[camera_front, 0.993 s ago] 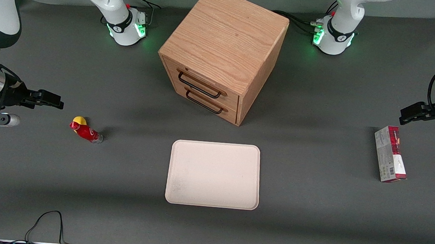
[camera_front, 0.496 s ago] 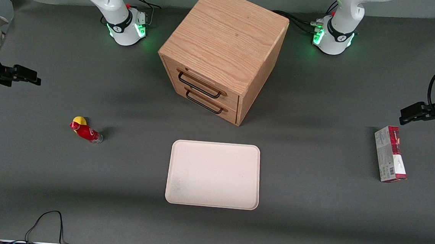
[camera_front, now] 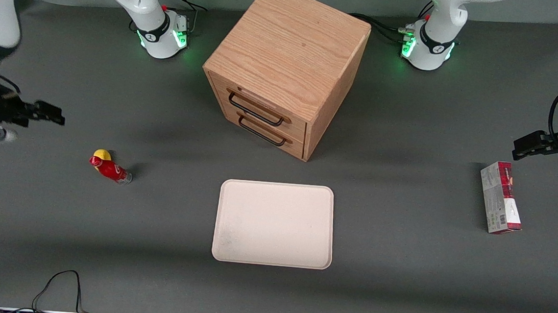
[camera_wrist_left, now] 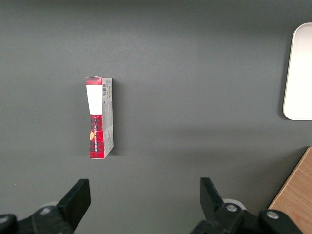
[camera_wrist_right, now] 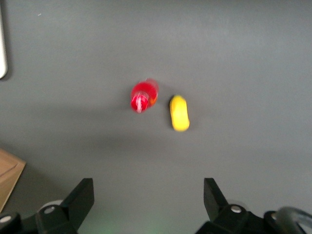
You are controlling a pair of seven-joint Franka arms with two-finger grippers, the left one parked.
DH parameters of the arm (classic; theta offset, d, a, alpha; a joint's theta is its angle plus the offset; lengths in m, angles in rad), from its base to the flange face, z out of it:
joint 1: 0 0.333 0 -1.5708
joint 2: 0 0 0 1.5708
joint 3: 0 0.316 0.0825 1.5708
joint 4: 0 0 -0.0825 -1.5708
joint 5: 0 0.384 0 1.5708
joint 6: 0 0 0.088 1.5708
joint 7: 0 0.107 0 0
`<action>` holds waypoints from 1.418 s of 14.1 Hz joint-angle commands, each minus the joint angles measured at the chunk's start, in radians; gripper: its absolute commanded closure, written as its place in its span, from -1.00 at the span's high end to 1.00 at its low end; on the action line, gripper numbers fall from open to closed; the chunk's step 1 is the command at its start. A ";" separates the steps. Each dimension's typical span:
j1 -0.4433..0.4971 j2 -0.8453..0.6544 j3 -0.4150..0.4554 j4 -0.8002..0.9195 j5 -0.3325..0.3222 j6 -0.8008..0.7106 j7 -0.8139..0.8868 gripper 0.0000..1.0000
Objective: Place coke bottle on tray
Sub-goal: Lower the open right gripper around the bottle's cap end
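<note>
The coke bottle stands on the dark grey table toward the working arm's end, well apart from the tray. A small yellow lump sits just beside the bottle's red cap, a little farther from the front camera; in the wrist view the bottle is seen from above with the lump close by but not touching. The gripper hangs above the table near the working arm's edge, farther from the front camera than the bottle and clear of it. Its fingers are spread wide with nothing between them. The tray lies flat and bare near the middle of the table, closer to the front edge than the wooden cabinet, which stands nearer the edge where the arm bases are, its two drawers with black handles turned toward the tray. A red-and-grey carton lies toward the parked arm's end.
</note>
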 commanded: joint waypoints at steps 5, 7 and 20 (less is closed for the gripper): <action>0.026 0.181 0.001 -0.052 0.031 0.271 0.011 1.00; 0.036 0.170 0.001 -0.106 0.031 0.318 0.022 1.00; 0.059 0.143 -0.001 -0.206 0.031 0.391 0.039 0.98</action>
